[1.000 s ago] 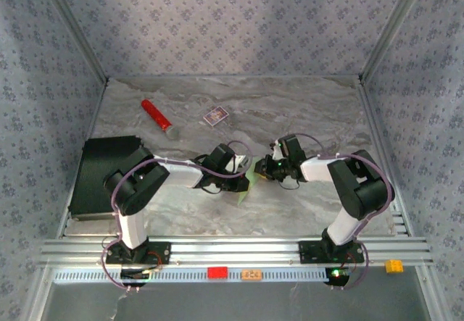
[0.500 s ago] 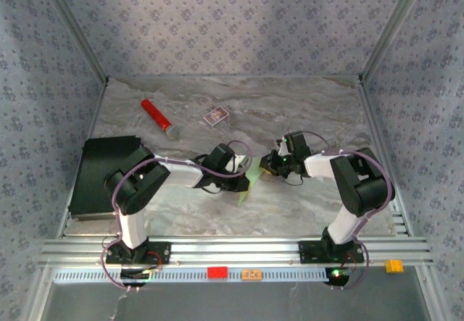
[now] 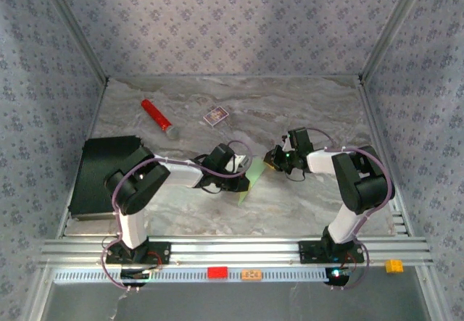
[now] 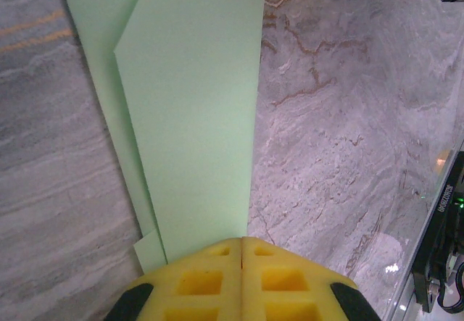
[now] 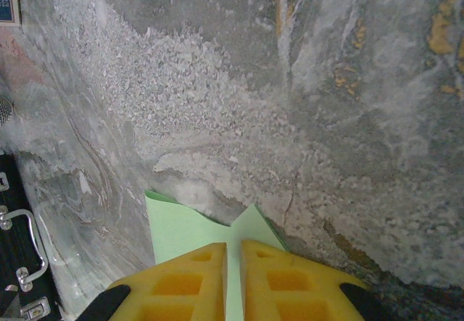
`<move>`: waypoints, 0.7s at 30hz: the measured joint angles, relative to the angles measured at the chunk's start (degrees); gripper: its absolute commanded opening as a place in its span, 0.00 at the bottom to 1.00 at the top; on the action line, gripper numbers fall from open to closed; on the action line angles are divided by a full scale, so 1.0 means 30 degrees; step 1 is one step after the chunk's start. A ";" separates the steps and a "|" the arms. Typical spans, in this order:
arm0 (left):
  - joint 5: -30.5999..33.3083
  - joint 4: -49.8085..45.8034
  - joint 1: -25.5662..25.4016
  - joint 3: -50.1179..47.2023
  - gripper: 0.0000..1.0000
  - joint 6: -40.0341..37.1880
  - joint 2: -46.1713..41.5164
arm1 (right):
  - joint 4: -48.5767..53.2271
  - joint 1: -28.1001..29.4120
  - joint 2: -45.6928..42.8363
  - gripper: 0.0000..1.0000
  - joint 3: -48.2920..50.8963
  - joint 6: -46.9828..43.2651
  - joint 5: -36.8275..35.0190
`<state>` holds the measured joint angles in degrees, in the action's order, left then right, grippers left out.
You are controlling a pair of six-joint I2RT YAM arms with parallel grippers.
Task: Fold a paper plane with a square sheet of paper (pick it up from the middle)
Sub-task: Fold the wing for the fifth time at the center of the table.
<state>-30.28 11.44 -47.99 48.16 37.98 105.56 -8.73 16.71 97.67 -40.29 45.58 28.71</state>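
The square sheet of paper (image 3: 249, 180) is pale green, folded into a long narrow shape, and lies on the marble table between the two arms. In the left wrist view the paper (image 4: 196, 103) runs away from my left gripper (image 4: 241, 243). That gripper's yellow fingers are pressed together over the paper's near end. My left gripper (image 3: 242, 172) sits at the paper's left side. My right gripper (image 3: 272, 163) is at its upper right end. In the right wrist view a paper (image 5: 185, 230) edge passes between the nearly closed fingers of my right gripper (image 5: 233, 247), lifted off the table.
A red cylinder (image 3: 156, 115) and a small purple-and-white card box (image 3: 215, 116) lie toward the back left. A black case (image 3: 101, 172) stands at the left edge, and the black case (image 5: 14, 277) also shows beside the right fingers. Metal rails run along the near edge.
My right gripper has moved up and to the right with the paper's edge, so more green shows between the arms. The left gripper has stayed put.
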 measured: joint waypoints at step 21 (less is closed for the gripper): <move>-0.0080 0.0058 0.0000 0.0000 0.00 0.0000 0.0029 | 0.2361 -0.0685 -0.1632 0.18 -0.0874 -0.1027 -0.2492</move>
<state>-30.52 11.62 -47.99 48.16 37.98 105.65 -1.65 14.66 92.77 -42.92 42.50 21.23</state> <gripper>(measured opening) 0.040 0.176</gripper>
